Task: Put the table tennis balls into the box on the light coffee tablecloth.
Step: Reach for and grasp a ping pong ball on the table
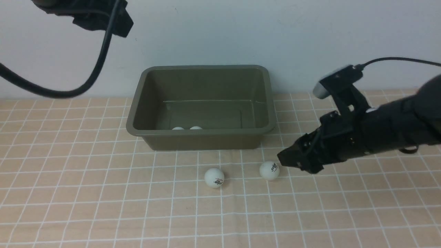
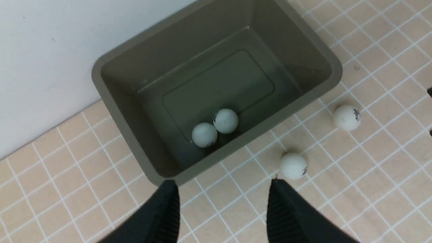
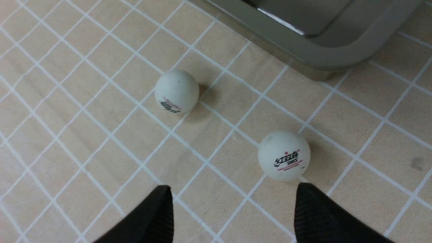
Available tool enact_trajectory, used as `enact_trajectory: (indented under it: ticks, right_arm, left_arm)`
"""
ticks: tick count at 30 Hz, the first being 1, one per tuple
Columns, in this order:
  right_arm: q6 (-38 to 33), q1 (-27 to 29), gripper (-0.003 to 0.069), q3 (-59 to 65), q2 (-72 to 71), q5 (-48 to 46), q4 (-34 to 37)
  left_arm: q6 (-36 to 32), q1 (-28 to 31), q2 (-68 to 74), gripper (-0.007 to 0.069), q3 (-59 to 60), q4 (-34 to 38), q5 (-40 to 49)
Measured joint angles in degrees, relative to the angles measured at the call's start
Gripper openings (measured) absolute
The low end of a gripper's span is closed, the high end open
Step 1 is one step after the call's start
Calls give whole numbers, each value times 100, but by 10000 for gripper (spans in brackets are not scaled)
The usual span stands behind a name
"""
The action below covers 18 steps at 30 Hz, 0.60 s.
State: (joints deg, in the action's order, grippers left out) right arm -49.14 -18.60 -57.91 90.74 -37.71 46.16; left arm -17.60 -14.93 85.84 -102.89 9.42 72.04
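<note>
The olive-green box (image 1: 201,132) stands on the light coffee tablecloth (image 1: 103,193) against the back wall. Two table tennis balls (image 2: 204,135) (image 2: 225,120) lie touching each other inside it by the near wall. Two more balls (image 1: 214,177) (image 1: 269,170) rest on the cloth in front of the box. My right gripper (image 3: 233,192) hovers low and open just right of the right-hand ball (image 3: 284,155), which sits just ahead of one fingertip. My left gripper (image 2: 222,189) hangs high to the left of the box, its fingers apart and empty.
A thick black cable (image 1: 100,65) loops down from the left arm at the upper left. A pale wall (image 1: 310,34) rises directly behind the box. Cloth stretches out to the left, right and front of the balls.
</note>
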Motion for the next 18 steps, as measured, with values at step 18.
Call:
enact_trajectory:
  ticks: [18]
  right_arm:
    - [1049,-258,469,-963,1524,104,-1237]
  left_arm:
    - [-1,-26,12,277,107,66,15]
